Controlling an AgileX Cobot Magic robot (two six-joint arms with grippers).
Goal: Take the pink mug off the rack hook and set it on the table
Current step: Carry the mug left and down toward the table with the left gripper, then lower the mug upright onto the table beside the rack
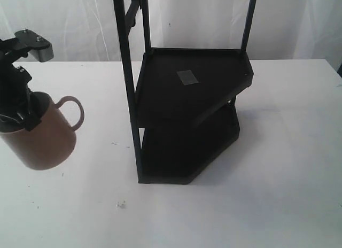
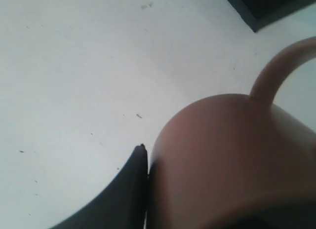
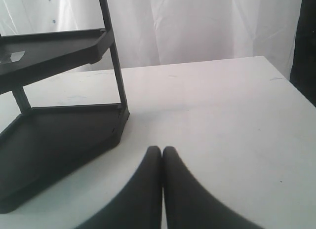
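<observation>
The pink mug (image 1: 44, 138) hangs at the far left of the exterior view, away from the rack, its loop handle (image 1: 75, 110) turned toward the rack. My left gripper (image 1: 22, 115) is shut on its rim from above. In the left wrist view one black finger (image 2: 129, 192) presses against the mug's outer wall (image 2: 232, 160); the other finger is hidden. The white table (image 1: 278, 168) lies below. The mug does not touch it. The rack hook (image 1: 137, 3) juts bare from the black pole (image 1: 124, 55). My right gripper (image 3: 162, 150) is shut and empty, low over the table beside the rack.
The two-shelf black rack (image 1: 187, 82) stands mid-table, with a small grey patch (image 1: 187, 77) on its upper shelf. Its lower shelf (image 3: 59, 135) is close to my right gripper. A white curtain (image 1: 203, 18) hangs behind. A small white crumb (image 1: 121, 204) lies near the front.
</observation>
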